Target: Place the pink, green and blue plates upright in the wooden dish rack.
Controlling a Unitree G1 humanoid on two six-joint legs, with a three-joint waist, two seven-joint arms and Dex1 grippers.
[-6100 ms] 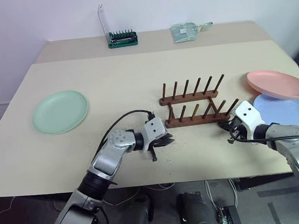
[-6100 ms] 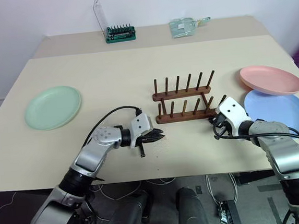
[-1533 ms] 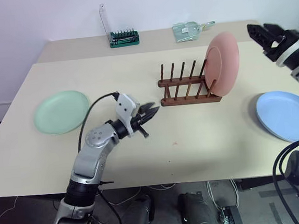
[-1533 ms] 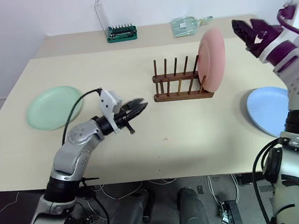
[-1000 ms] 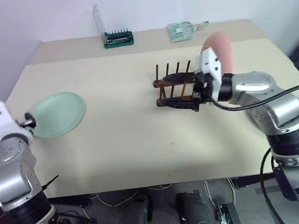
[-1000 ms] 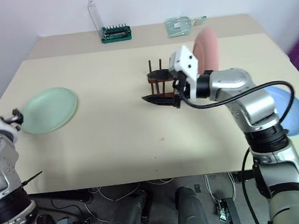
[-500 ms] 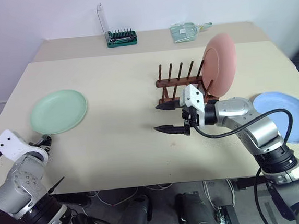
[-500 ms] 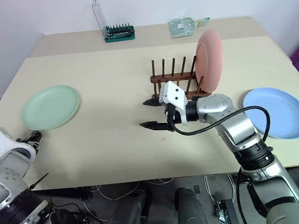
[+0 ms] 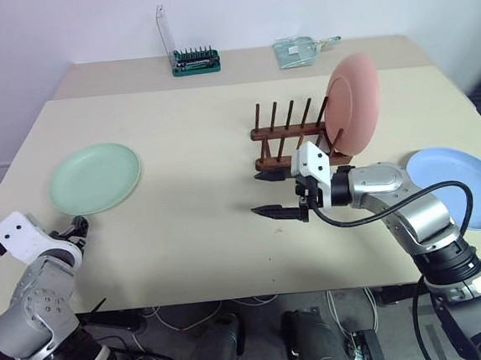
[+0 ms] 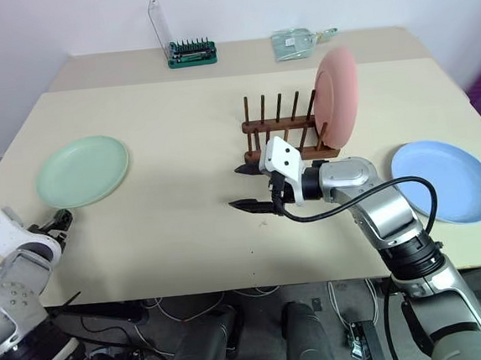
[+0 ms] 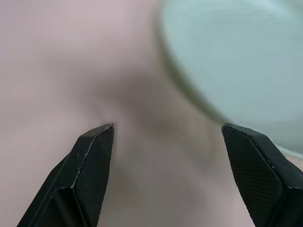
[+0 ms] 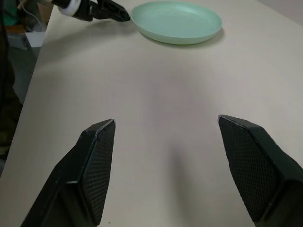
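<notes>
The green plate lies flat on the table, just ahead of the left gripper, whose two black fingers stand wide apart with nothing between them. In the left wrist view the plate's rim curves past just beyond the fingertips, nearer to one finger than the other, and bare tabletop fills the gap between them; I cannot tell whether a tip touches the rim

The right gripper hangs over the middle of the table, pointing toward the robot's left, its fingers also spread wide and empty. Straight out along those fingers, well apart from them, sits the green plate, with the left gripper beside its edge

Just behind the right gripper's upper finger stands the wooden dish rack, near it but with no contact that can be made out. The pink plate stands upright in the rack's slot at the end toward the robot's right, leaning a little against the pegs. The blue plate lies flat on the table beyond the right forearm, well away from both sets of fingers

At the far edge of the table, distant from both grippers, stand a green tool holder with a clear back and a clear packet
</notes>
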